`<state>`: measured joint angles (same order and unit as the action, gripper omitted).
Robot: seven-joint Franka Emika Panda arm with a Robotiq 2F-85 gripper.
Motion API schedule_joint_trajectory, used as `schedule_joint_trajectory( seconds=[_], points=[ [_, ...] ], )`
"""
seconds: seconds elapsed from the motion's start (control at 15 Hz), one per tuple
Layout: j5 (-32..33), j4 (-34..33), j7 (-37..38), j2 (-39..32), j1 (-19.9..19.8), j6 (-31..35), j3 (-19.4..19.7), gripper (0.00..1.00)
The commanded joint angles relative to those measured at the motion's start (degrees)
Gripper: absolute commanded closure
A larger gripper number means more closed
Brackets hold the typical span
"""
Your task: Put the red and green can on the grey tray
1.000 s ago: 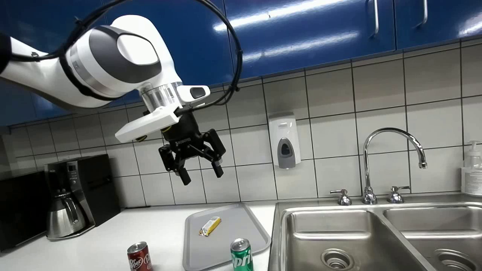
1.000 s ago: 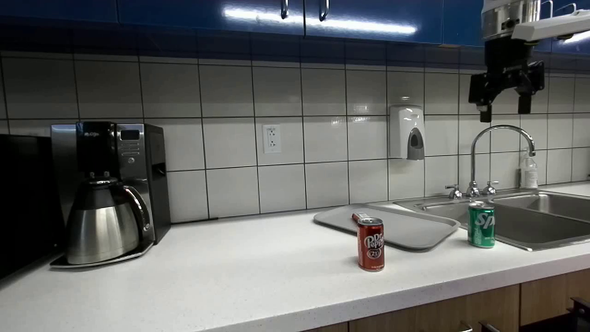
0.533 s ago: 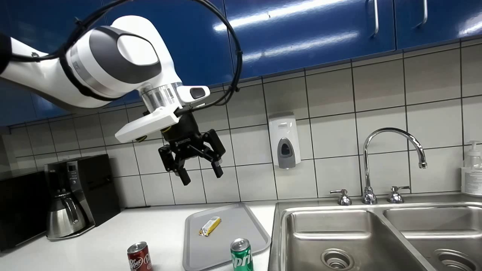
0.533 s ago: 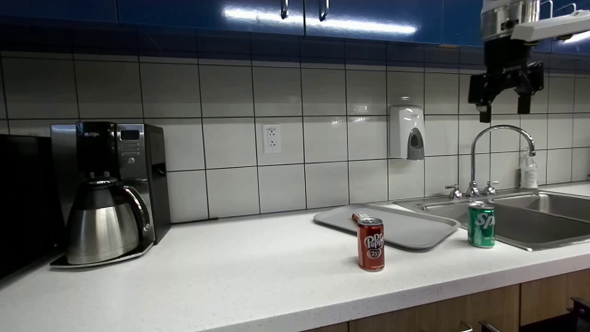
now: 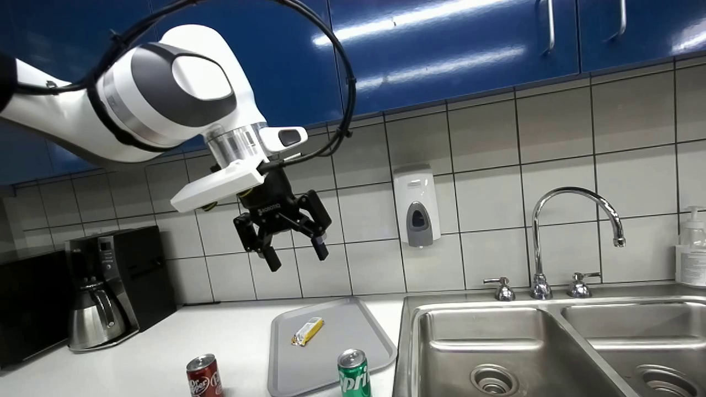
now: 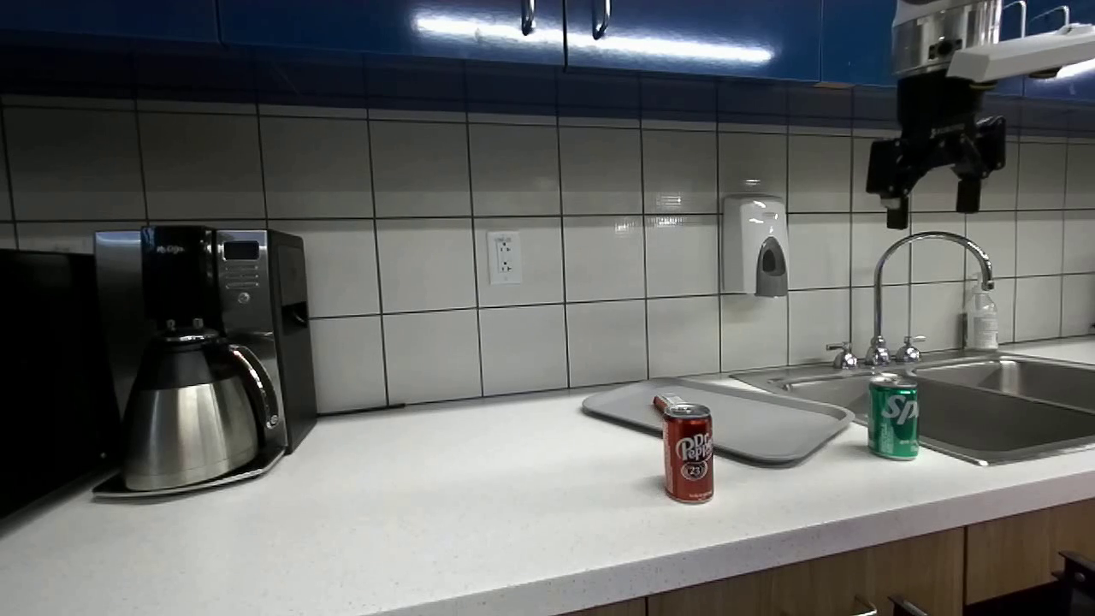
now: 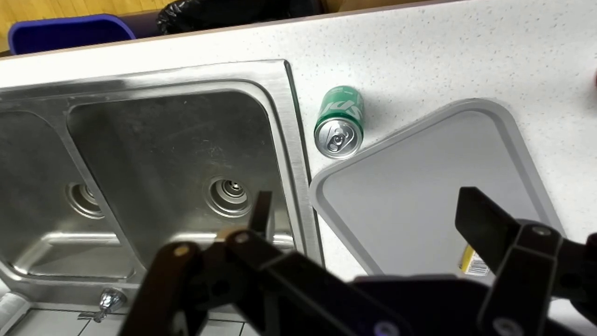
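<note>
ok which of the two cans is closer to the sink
The green can: it stands right beside the sink, while the red can stands well away from it, farther along the counter.

Tiled wall (image 6: 428, 175) along the rear edge of the worktop (image 6: 385, 513): pale, dark grout lines, dimmer just below the glossy blue cupboards (image 6: 342, 26). Power outlet (image 6: 505, 257) set in the wall. Cupboards carry metal handles (image 5: 551, 25) and long white streaks of reflected light (image 6: 676, 49). Worktop surface white, finely speckled. Wood-grain cabinets (image 6: 907, 565) under its front edge. Wrist view: yellow, wood-toned floor (image 7: 79, 8) beyond that edge.
</note>
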<state>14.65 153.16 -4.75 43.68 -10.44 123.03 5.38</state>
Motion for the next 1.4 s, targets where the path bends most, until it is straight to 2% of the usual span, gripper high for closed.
schedule_joint_trajectory(
  seconds=[0.0,0.73,1.33],
  points=[
    [1.06,3.37,1.1,2.16,-0.87,2.52,0.61,0.0],
    [0.91,7.38,1.08,-1.55,-2.77,8.85,3.5,0.0],
    [0.51,5.84,1.98,-11.57,-3.54,16.99,3.05,0.0]
  ],
)
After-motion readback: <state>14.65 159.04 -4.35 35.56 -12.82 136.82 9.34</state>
